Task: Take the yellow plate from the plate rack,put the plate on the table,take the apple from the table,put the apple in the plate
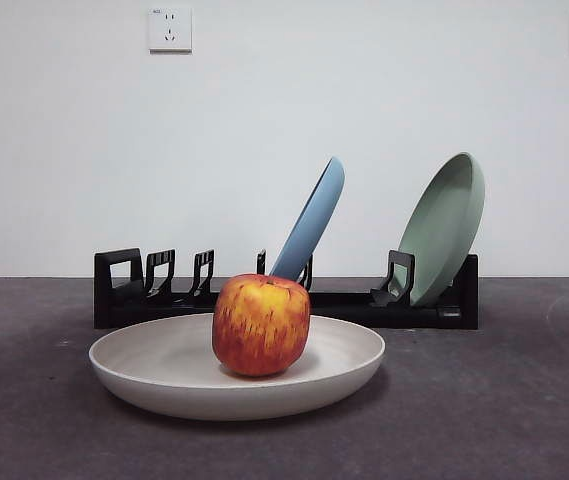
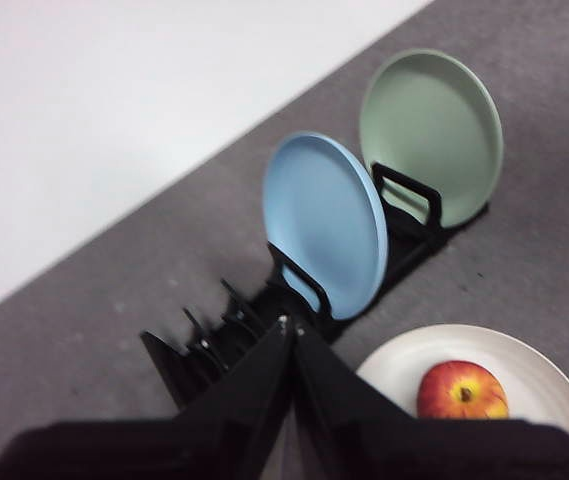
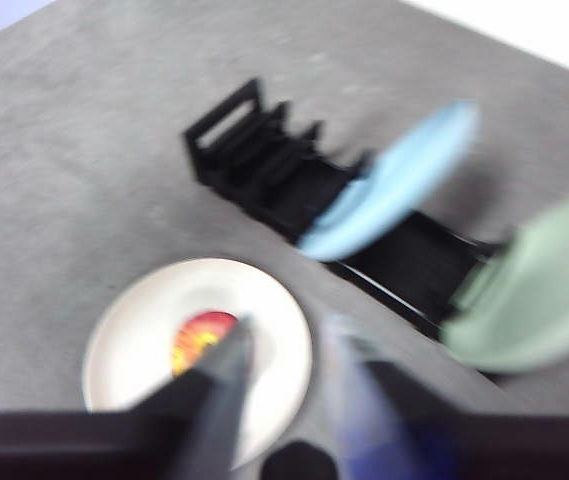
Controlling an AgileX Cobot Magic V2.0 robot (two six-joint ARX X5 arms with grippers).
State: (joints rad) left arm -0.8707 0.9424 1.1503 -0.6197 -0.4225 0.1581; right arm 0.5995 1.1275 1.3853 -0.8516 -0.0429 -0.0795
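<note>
Left fingers (image 2: 290,335) pressed together to a point, holding nothing, lifted well above the rack (image 2: 294,300). Right fingers (image 3: 284,350) parted with an empty gap, raised over the plate (image 3: 144,300); badly blurred there, so probably mid-motion, hard to say more. Neither arm seen in the front view.

Apple (image 1: 261,324) upright at centre frame, resting inside the plate (image 1: 154,365), a little off the middle of the dish. Plate flat on the desk (image 1: 524,400), just in front of the rack (image 1: 284,300), rim raised enough to keep the fruit from rolling off. Blue plate (image 1: 312,222) leaning in a middle slot, green plate (image 1: 446,225) tilted at the right end of the rack. Left slots bare, likely where the plate came from.

Judged finished: fruit seated, both fingers clear, only retreat left.
</note>
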